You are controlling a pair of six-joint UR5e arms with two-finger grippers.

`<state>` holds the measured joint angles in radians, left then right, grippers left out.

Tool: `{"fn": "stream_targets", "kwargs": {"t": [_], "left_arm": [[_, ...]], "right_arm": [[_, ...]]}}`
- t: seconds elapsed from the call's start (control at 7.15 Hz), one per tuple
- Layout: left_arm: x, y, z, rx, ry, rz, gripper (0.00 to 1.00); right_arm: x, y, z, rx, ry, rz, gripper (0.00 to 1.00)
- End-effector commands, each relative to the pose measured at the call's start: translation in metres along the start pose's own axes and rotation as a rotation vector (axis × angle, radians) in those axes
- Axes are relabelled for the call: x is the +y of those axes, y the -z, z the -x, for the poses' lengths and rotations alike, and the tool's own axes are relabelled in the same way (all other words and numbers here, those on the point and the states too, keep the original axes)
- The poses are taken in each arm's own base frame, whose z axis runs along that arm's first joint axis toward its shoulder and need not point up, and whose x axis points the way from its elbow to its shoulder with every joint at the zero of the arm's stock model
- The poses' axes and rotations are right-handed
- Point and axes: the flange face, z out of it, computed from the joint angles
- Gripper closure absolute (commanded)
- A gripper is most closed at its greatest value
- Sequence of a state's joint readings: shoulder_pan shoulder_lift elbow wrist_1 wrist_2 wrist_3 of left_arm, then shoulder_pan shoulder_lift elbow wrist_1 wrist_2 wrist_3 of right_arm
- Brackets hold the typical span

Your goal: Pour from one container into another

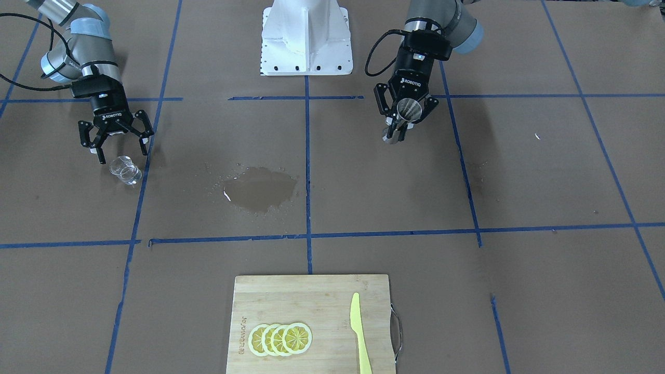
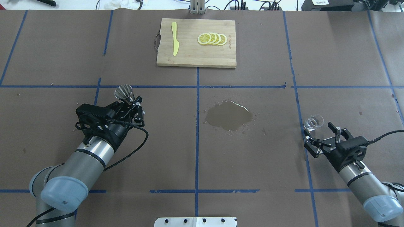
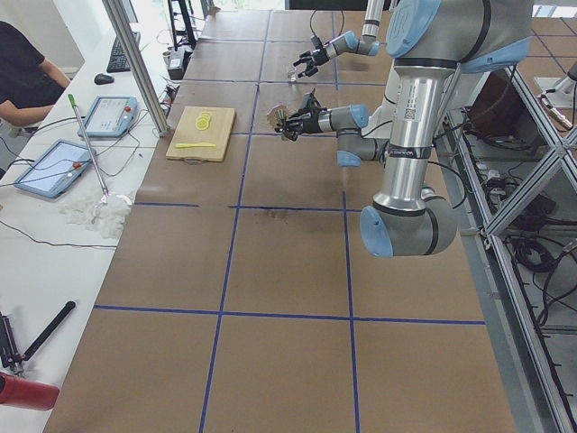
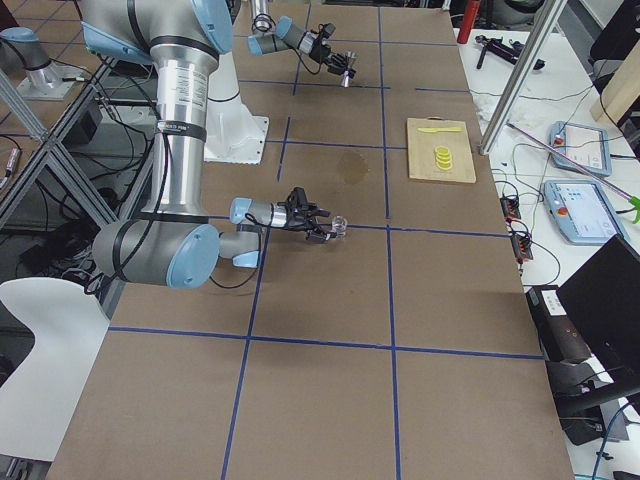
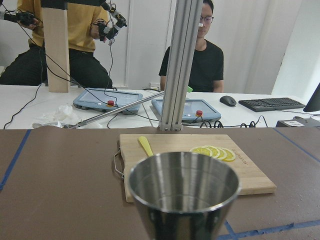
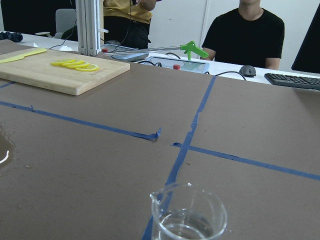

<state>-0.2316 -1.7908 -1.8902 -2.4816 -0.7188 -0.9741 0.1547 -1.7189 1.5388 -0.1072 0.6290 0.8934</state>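
My left tool [image 1: 399, 124] grips the steel cup [image 1: 408, 109] over bare counter [image 1: 545, 182], well apart from the puddle [image 1: 260, 189]. My right tool [image 1: 122, 149] gapes wide just short of the glass beaker [image 1: 125, 170].

Wide gap between the arms
Just a flat puddle [image 2: 228, 116] in it; board [image 2: 189, 56] far off, beaker [image 2: 313, 122] right before the right gripper [image 2: 318, 131].

Far edge: board [image 2: 195, 56] carrying knife [image 2: 174, 42] left, lemon slices [image 2: 212, 38] right; puddle [image 2: 228, 115] nearer me; cup [image 2: 123, 91] at my left, glass [image 2: 313, 122] right.
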Motion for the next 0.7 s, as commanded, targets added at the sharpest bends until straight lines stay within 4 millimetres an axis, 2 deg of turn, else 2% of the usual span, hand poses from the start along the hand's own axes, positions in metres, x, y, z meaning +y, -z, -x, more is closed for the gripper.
{"fn": "stream_targets", "kwargs": {"t": [0.0,0.56], "left_arm": [[0.000,-0.001,0.001,-0.002,-0.001,0.000,1.00],[0.000,-0.001,0.001,-0.003,-0.003,0.001,1.00]], "right_arm": [[0.000,-0.023,0.018,0.009,-0.020,-0.021,0.00],[-0.005,-0.029,0.005,0.038,-0.025,-0.038,0.00]]}}
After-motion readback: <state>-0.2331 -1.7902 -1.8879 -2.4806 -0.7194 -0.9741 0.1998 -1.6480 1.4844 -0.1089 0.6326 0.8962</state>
